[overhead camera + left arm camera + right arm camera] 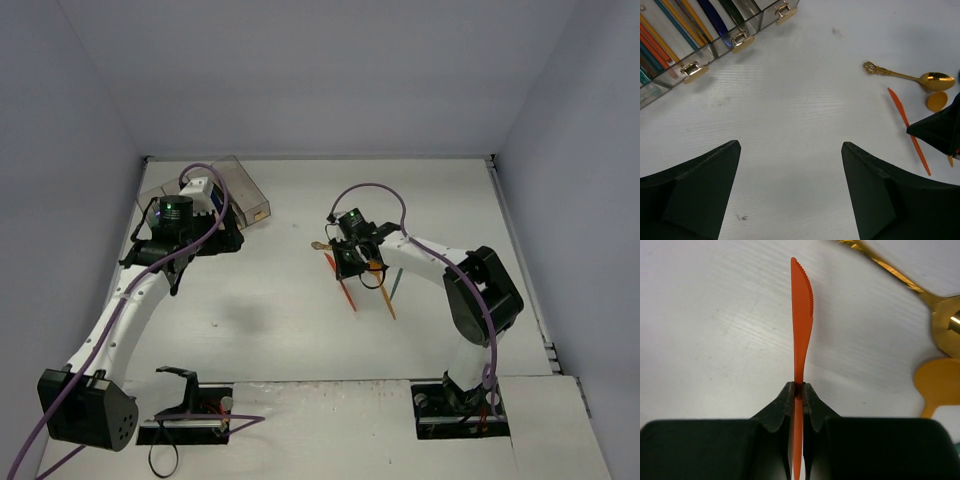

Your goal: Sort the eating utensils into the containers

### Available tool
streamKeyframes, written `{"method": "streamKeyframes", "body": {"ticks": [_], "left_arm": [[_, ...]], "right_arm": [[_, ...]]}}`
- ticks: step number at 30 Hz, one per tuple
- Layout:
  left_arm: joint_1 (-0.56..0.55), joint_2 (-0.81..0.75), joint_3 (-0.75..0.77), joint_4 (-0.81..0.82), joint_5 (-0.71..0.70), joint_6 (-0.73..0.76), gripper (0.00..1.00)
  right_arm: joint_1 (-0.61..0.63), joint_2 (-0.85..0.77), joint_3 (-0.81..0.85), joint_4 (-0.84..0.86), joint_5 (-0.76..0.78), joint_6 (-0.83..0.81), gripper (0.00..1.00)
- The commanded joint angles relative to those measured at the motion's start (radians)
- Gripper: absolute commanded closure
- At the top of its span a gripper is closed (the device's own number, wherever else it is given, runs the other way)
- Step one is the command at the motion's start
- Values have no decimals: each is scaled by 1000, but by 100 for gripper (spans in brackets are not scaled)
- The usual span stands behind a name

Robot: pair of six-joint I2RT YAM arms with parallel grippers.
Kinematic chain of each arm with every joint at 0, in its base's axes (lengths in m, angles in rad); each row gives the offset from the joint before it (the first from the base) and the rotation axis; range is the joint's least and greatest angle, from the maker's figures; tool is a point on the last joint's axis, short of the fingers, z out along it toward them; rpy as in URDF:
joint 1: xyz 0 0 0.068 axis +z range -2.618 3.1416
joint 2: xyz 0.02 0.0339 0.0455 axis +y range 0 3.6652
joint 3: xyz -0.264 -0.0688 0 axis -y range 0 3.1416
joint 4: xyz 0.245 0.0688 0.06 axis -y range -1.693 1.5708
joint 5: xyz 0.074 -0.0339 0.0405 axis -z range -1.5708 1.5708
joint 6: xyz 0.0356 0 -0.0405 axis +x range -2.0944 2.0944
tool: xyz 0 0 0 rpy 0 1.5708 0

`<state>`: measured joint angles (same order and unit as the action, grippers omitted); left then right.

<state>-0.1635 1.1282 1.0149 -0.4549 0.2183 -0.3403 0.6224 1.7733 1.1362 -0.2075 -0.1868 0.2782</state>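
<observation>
My right gripper [799, 388] is shut on the handle of an orange knife [802, 310], whose serrated blade points away over the white table. From the left wrist view the same orange knife [907, 125] looks low on the table; I cannot tell whether it is lifted. Beside it lie a gold spoon [905, 77] and an orange spoon [937, 100]. My left gripper [790, 190] stands wide open over bare table, nothing between its fingers. The containers [695, 70] sit at the far left, several coloured utensils lying in them.
From above, the containers [255, 205] are at the back left beside my left gripper [228, 240]. My right gripper [350, 262] is mid-table over the loose utensils, with a teal one [397, 285] just right. Walls enclose the table.
</observation>
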Motion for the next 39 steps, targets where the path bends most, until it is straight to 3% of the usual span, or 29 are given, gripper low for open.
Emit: {"method": "streamKeyframes", "body": {"ticks": [1, 6, 11, 19, 29, 33, 36, 37, 39], "left_arm": [[-6, -36, -4, 69, 68, -28, 20], [-43, -81, -98, 161, 172, -138, 20], [-179, -113, -170, 325, 143, -253, 20], [-374, -17, -138, 440, 62, -329, 20], [-461, 134, -35, 533, 21, -355, 22], [-475, 172, 6, 535, 20, -353, 27], [-481, 209, 25, 535, 15, -363, 37], [-481, 209, 25, 533, 15, -368, 41], [-483, 222, 27, 534, 15, -381, 61]], "right_arm": [[70, -46, 69, -7, -89, -10, 100], [104, -78, 161, 5, -79, 41, 100], [105, -122, 233, 43, -19, 126, 100], [106, -223, 190, 164, 117, 311, 100], [109, -317, 93, 267, 190, 396, 100], [109, -329, 77, 275, 214, 400, 100], [109, -345, 68, 281, 219, 403, 100], [109, -348, 67, 281, 220, 403, 100], [111, -355, 60, 285, 227, 402, 100]]}}
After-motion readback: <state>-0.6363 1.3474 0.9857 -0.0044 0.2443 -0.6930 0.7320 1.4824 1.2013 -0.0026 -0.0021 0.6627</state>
